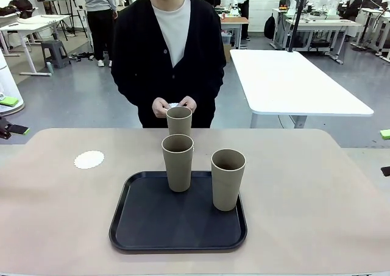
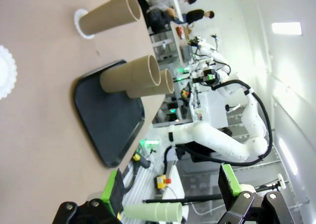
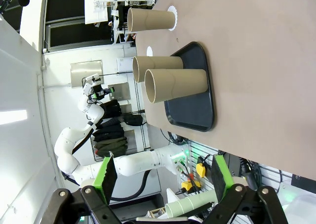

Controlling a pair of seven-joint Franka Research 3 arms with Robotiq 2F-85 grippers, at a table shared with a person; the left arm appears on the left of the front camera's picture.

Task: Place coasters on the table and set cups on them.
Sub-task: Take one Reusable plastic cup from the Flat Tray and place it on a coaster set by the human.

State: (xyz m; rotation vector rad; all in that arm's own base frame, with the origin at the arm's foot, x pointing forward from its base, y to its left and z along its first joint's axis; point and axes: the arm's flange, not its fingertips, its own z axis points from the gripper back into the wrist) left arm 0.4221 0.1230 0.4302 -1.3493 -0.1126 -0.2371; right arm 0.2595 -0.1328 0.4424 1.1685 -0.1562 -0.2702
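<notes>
Both end effectors hang back from the work. The left end effector [image 2: 173,187] and the right end effector [image 3: 163,179] each have their green-padded fingers spread wide, with nothing between them.

Ahead of both, well beyond the fingertips, the black tray [image 1: 152,227] lies on the counter [image 1: 317,191] with two cups on it: the left tray cup [image 1: 177,162] and the right tray cup [image 1: 228,178], standing near each other. Farther out, the far cup [image 1: 179,120] stands on a coaster [image 2: 78,23] at the counter's far edge, just below the person's hands [image 1: 173,105], which hold something small and white that may be another doily. A bare coaster [image 1: 89,159] lies out ahead on the left end effector's side, well apart from the tray.

By this layout one cup is set and two wait.

- The tray cups are tall with narrow bases, so a finger arriving off-centre would probably tip one.
- They stand close, so wide-spread fingers closing on one could knock its neighbour.
- A low lift risks catching the base on the tray's raised rim.
- The paper coaster is light, so a cup set down while sliding sideways would likely push it away or land half off.
- A reach toward the far edge would come near the person's hands.
</notes>
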